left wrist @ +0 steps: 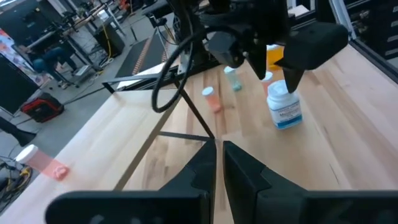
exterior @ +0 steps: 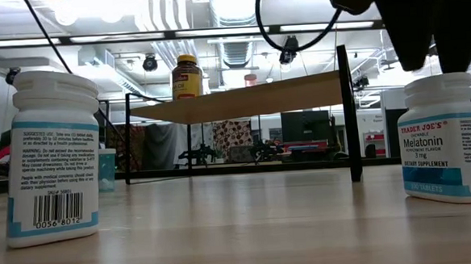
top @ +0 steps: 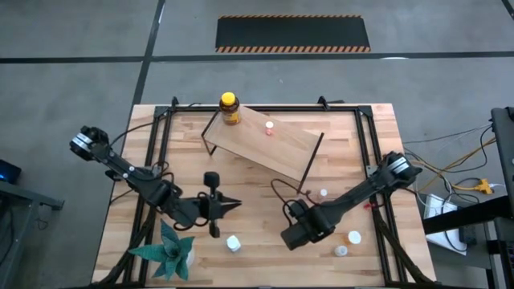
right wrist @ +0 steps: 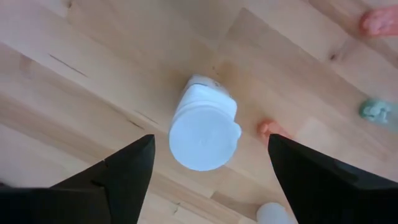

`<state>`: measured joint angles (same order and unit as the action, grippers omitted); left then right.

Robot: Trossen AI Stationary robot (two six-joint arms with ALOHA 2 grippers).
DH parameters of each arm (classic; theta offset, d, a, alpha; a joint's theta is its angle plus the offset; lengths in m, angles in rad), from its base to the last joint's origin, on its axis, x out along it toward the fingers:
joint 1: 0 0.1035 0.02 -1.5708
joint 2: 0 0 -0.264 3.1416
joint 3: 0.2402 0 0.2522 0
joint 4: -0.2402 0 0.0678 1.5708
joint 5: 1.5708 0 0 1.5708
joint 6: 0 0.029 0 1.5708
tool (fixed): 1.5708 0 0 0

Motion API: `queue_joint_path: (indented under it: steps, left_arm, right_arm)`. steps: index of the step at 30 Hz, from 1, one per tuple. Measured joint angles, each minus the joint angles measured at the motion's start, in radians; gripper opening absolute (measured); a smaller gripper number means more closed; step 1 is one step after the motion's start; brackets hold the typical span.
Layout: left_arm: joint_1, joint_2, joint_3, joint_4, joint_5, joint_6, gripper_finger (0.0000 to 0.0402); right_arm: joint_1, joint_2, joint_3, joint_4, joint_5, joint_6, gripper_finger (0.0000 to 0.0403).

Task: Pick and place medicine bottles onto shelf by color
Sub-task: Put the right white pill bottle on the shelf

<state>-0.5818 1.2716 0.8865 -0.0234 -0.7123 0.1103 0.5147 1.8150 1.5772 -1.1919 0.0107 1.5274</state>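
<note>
the table (top: 265, 201) carries everything, and the shelf (top: 265, 140) stands across its far half, raised on thin black legs so that bottles can be lined up on its board by cap color. the amber bottle (top: 230, 108) with the yellow cap already stands at the shelf's left end, and a tiny pinkish bottle with a white cap (top: 270, 127) sits near the middle of the board, apart from it, which looks like the start of separate color groups. the left arm waits over the near left of the table, beside the green paper plant (top: 170, 250), its left gripper (left wrist: 217, 158) with fingers pressed together and holding nothing. the right gripper (right wrist: 208, 155) hangs over the near right of the table with its fingers spread wide, one on either side of a white-capped bottle (right wrist: 204, 132) that stands upright on the table and is not touched by them; that straddling pose reads as lining up for a grasp from above. several more small bottles remain on the table: another white one (top: 233, 242) near the plant, and ones with white caps, some with orange (top: 354, 237) bodies, near the right gripper, so most of the sorting is judged still to come.
</note>
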Motion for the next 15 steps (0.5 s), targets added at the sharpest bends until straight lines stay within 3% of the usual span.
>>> queue_joint_path:
  steps: [9,15]
  left_arm:
    - [-0.016,-0.013,-0.014,0.015,0.000,0.000,0.0011]
    - [-0.018,-0.013,-0.014,0.016,0.000,0.000,0.0011]
  right_arm:
    - [0.000,0.040,0.000,0.026,-0.010,0.000,0.0278]
    - [0.000,0.048,0.000,0.024,-0.011,0.000,0.0229]
